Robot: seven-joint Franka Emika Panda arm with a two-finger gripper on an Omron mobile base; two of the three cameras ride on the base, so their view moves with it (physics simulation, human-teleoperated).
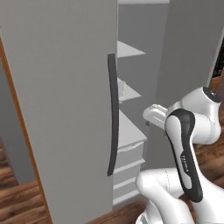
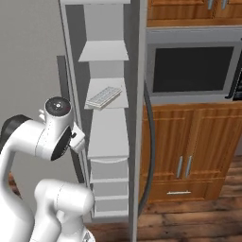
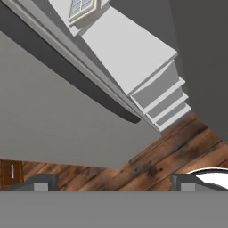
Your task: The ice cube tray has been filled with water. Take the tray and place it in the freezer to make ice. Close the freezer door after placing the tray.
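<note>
Claw (image 3: 113, 185) hanging wide open, empty, outside the freezer (image 2: 108, 137).
Ice cube tray (image 2: 103, 97) is lying on a shelf above and beyond the claw; freezer door (image 1: 61, 109) is standing open, awaiting closing.

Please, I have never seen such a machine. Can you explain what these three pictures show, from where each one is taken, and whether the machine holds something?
The machine is a white robot arm on a driving base, in a simulated kitchen. Two pictures come from cameras on the base, behind the arm to its left and right. The third comes from a camera on the hand, looking along the gripper, whose two dark tips stand wide apart: it is open and holds nothing. The freezer stands open, with white shelves inside. The ice cube tray lies on a shelf. The freezer door, with its dark handle, is not yet closed. A microwave sits to the right.
</note>
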